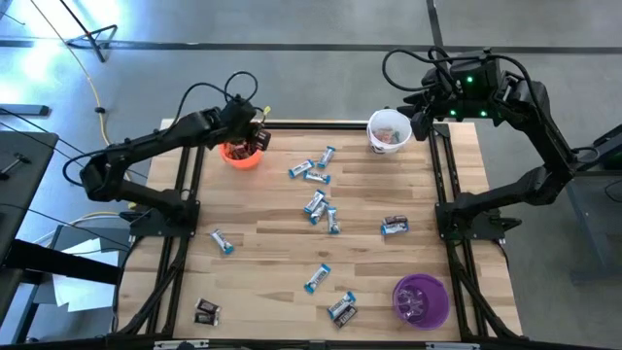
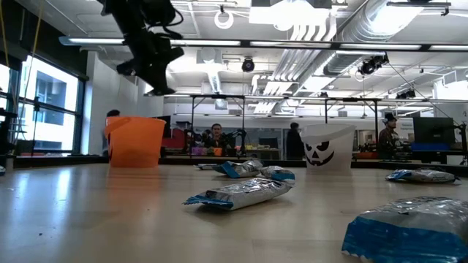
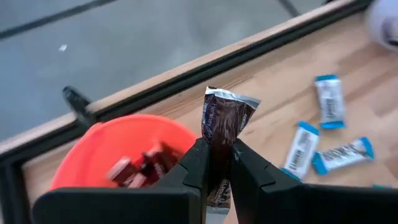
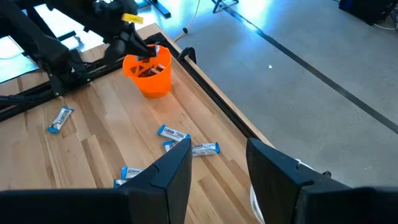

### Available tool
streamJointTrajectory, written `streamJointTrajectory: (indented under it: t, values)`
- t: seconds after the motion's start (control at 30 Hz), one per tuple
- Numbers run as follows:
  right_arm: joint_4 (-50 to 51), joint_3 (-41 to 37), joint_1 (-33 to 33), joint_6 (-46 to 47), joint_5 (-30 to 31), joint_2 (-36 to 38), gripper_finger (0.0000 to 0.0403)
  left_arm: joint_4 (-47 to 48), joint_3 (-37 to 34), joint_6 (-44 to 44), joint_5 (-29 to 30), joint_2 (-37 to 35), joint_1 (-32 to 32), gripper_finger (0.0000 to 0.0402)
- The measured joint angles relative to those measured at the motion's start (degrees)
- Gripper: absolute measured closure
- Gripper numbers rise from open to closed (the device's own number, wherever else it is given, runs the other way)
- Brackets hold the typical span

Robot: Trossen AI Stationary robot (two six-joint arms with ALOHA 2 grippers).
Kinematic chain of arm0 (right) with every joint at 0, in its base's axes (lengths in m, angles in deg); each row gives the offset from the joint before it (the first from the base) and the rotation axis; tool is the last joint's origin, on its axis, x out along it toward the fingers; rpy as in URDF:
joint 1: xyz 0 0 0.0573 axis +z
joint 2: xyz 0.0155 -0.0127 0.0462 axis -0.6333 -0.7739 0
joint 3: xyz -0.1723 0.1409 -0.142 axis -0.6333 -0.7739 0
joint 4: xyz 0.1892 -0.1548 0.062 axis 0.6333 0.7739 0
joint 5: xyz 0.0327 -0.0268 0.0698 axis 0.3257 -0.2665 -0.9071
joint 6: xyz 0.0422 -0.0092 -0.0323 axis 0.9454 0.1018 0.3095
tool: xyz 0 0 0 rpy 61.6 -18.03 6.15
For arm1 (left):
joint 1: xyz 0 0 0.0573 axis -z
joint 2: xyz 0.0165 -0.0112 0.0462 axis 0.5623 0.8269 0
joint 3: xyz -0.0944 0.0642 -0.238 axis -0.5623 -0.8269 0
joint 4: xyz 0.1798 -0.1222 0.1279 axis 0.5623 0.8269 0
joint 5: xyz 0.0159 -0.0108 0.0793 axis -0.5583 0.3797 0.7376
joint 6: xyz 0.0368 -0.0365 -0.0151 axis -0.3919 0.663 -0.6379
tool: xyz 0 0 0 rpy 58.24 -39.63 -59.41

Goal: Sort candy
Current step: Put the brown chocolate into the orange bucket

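Left wrist view, nearest item: left end effector (image 3: 217, 163), fingers clamped on one dark brown candy (image 3: 222, 119). The wrapper's long axis runs out along the fingers, with its crimped end standing clear past the tips.

Directly past and below those tips: orange cup (image 3: 124, 149), mouth open, with several dark and reddish pieces already inside. The held piece sits by the cup's far right rim, towards the side facing the bench middle rather than over the centre. Judged: a small shift towards the cup's centre comes before release, or the piece may catch the rim and fall outside.

Further out from the left end effector, on the bench (image 1: 272, 209): blue-and-white candies (image 3: 328, 101), lying flat at mixed angles, three in this view. Overhead, more are scattered towards the bench middle and the near edge. Dark pieces (image 1: 206, 312) lie at the near left corner, well apart from either arm.

Right end effector (image 4: 217, 155): fingers spread and empty, hovering just beside the white cup (image 1: 389, 131) at the far right corner.

Purple cup (image 1: 420, 299): near right corner, far from both arms.

Left arm is the nearer to the orange cup.
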Motion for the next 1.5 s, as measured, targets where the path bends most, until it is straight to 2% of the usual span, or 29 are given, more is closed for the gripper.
streamJointTrajectory:
  t: [0.33,0.63,0.77,0.93,1.03,1.17,1.33,1.5]
  values:
    - [0.02,0.01,0.0,-0.01,0.0,0.01,0.0253,7.51,0.0,5.19,0.07,0.6,-6.27,0.0363]
    - [0.0,-0.01,-0.01,0.0,0.0,0.02,0.0253,8.29,0.0,3.53,-0.25,0.6,-6.92,0.0274]
    - [0.01,0.01,0.01,0.0,0.0,0.0,0.0253,10.12,0.0,3.13,-3.55,0.6,-6.91,0.0265]
    - [0.02,0.0,0.01,0.0,0.0,0.0,0.0253,17.31,0.0,4.8,-13.65,0.6,-5.39,0.0268]
    - [0.01,0.0,0.01,-0.01,0.0,0.0,0.0253,22.4,0.0,6.59,-17.09,0.52,-1.94,0.0268]
    - [0.02,0.01,-0.01,0.0,0.0,0.0,0.0253,29.14,-0.02,12.51,-17.78,-1.13,5.71,0.0268]
    - [0.02,0.0,-0.01,0.0,0.0,0.0,0.0253,33.76,-0.02,23.56,-14.86,-6.27,18.61,0.0268]
    - [-0.01,-0.01,0.01,0.0,0.0,0.0,0.0253,36.94,-0.02,39.15,-11.98,-11.21,33.2,0.0268]
